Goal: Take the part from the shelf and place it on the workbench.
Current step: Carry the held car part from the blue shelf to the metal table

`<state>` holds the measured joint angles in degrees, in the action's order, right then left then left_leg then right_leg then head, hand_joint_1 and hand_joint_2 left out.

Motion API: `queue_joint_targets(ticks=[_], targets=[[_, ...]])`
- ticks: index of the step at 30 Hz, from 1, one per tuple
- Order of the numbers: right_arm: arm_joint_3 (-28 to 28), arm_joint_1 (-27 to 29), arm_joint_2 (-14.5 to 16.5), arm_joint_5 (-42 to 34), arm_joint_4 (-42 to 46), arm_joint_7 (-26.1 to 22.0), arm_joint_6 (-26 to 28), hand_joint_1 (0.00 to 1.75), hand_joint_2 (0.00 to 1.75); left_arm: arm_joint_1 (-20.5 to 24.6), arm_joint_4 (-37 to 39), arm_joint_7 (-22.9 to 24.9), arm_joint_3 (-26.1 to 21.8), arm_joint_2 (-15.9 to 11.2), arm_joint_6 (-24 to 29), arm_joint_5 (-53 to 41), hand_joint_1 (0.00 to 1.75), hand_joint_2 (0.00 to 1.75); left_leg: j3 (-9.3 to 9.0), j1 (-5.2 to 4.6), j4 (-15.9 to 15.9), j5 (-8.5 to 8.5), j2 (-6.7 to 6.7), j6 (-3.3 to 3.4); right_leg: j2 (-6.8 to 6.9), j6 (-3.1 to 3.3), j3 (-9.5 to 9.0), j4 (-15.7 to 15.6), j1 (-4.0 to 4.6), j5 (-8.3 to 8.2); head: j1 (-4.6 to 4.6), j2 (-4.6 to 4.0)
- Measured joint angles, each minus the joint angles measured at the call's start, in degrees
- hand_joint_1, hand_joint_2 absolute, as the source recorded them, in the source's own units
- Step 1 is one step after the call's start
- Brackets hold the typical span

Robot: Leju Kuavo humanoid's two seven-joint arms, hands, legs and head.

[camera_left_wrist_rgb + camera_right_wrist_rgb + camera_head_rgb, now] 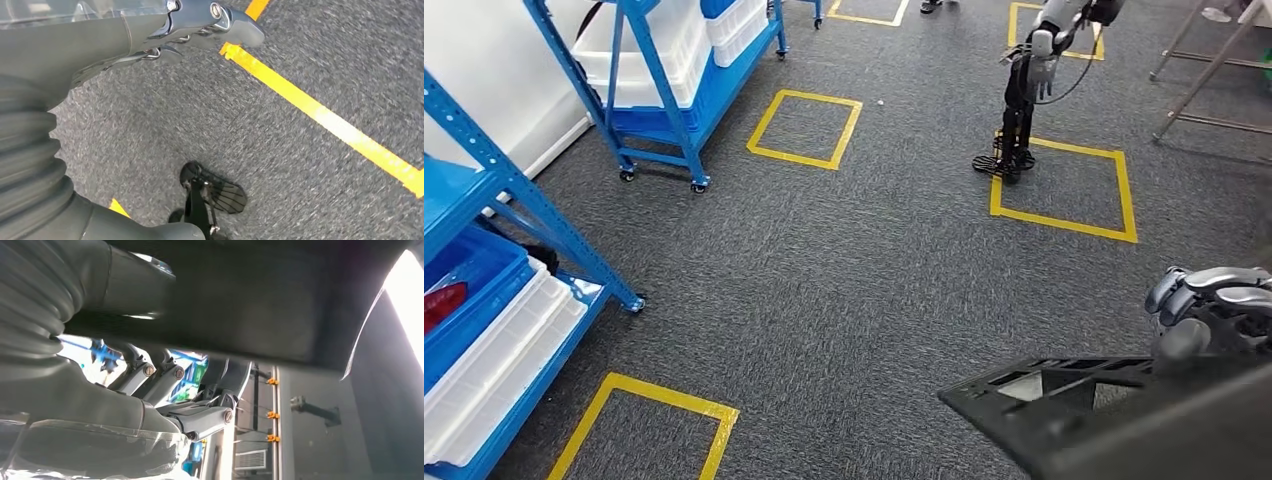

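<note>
Right hand (1209, 305): fingers curled over the rear edge of a black ribbed plastic part (1064, 400), which is held low at the robot's right. Left hand (200, 25): hung over the carpet floor (874, 250), fingers loosely curled, nothing gripped. Step judged: carry phase, the part being already off the blue shelf (514, 280). The desk is seen by its metal legs at the upper right of the head view, so a walk and turn toward it are called for next. Open carpet lies ahead, with yellow tape squares (804, 128); a second robot (1024, 100) and a blue wheeled rack (669, 90) are to be kept clear.
</note>
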<state>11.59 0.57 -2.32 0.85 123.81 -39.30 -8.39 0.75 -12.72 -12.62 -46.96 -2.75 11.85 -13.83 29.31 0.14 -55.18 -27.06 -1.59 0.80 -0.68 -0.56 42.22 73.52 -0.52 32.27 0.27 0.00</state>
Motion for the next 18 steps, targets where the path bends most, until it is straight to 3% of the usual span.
queue_joint_targets(ticks=[1,2,4,6,9,10,12,13,15,16,17,18], targets=[[0.3,-0.1,0.0,1.5,0.0,0.0,1.0,1.75,1.75,0.0,0.0,-0.1,-0.2,0.0,0.0,-0.1,0.00,1.75,0.06,0.00,-0.1,-0.07,-0.77,-0.09,0.26,-0.21,-0.03,0.4,-0.24,-0.23,0.01,0.00],[-0.1,-0.2,-0.1,4.3,0.0,0.0,4.1,1.75,1.75,0.0,0.0,-0.3,-0.3,0.0,-0.1,-0.4,0.00,1.75,0.08,0.05,-0.2,-0.19,-1.52,-0.26,0.60,-0.41,-1.37,-1.7,-0.47,-1.51,0.02,0.00],[-3.8,-0.8,-0.6,11.5,-0.1,0.0,13.9,1.75,1.75,0.3,0.0,-0.6,-0.4,-0.1,-0.3,-1.0,0.00,1.75,0.08,0.05,-0.7,-0.58,-2.88,-0.81,2.27,-0.54,-5.87,-9.4,-0.62,-4.50,0.01,0.00],[-10.0,-1.6,-1.7,16.3,-0.7,0.0,23.9,1.75,1.75,0.7,0.0,-0.9,-0.6,-0.3,-0.4,-1.5,0.00,1.75,0.04,-0.12,-1.2,-1.06,-4.00,-1.53,3.57,-0.01,-8.49,-14.3,-0.45,-5.64,-0.05,-0.01],[-16.6,-1.9,-3.5,18.2,-1.4,0.0,31.0,1.75,1.75,1.2,-0.1,-0.9,-0.7,-0.5,-0.5,-2.1,0.00,1.75,-0.18,0.04,-1.3,-1.39,-4.98,-2.50,2.55,1.18,-8.42,-14.9,-0.16,-5.64,-0.09,-0.01],[-18.1,-2.1,-4.0,18.4,-1.5,0.0,32.0,1.75,1.75,1.2,-0.1,-0.8,-0.7,-0.5,-0.5,-2.3,0.00,1.75,-0.07,0.24,-1.7,-1.82,-4.34,-2.81,2.07,1.54,-8.40,-15.0,-0.14,-5.77,-0.11,-0.01],[-20.8,-2.5,-5.0,18.8,-1.9,0.0,33.1,1.75,1.75,1.2,-0.1,-0.6,-0.8,-0.5,-0.4,-2.8,0.00,1.75,1.69,0.57,-5.7,-4.50,-1.56,-3.21,1.04,2.21,-8.37,-15.3,-0.21,-6.06,-0.22,-0.01],[-21.9,-2.7,-5.3,18.9,-2.2,0.0,33.4,1.75,1.75,1.1,-0.1,-0.5,-0.9,-0.6,-0.2,-2.9,0.00,1.75,3.45,0.62,-9.6,-6.52,-0.09,-3.26,0.49,2.42,-8.31,-15.3,-0.13,-6.12,-0.26,-0.01],[-23.9,-2.9,-5.8,19.0,-2.9,0.0,34.0,1.75,1.75,0.9,-0.1,-0.2,-1.2,-0.8,0.4,-3.1,0.00,1.75,7.29,0.61,-17.5,-9.46,1.00,-3.18,-0.87,2.66,-8.23,-15.2,0.13,-6.18,-0.27,-0.01],[-24.8,-3.0,-5.9,19.0,-3.2,0.0,34.2,1.75,1.75,0.8,-0.1,-0.2,-1.4,-1.0,0.7,-3.2,0.00,1.75,8.30,0.59,-19.2,-9.48,1.13,-3.06,-1.62,2.70,-8.24,-15.2,0.26,-6.19,-0.26,-0.01],[-25.5,-3.0,-6.2,18.9,-3.5,0.0,34.4,1.75,1.75,0.8,-0.1,-0.2,-1.6,-1.1,0.9,-3.2,0.00,1.75,8.17,0.58,-18.5,-8.24,1.27,-2.85,-2.39,2.71,-8.29,-15.2,0.35,-6.20,-0.27,0.00],[-26.1,-3.2,-6.4,18.8,-3.7,0.0,34.5,1.75,1.75,0.8,-0.1,-0.2,-1.7,-1.3,1.0,-3.2,0.00,1.75,7.00,0.57,-15.5,-6.09,1.68,-2.60,-3.16,2.71,-8.36,-15.1,0.39,-6.20,-0.26,0.00]])
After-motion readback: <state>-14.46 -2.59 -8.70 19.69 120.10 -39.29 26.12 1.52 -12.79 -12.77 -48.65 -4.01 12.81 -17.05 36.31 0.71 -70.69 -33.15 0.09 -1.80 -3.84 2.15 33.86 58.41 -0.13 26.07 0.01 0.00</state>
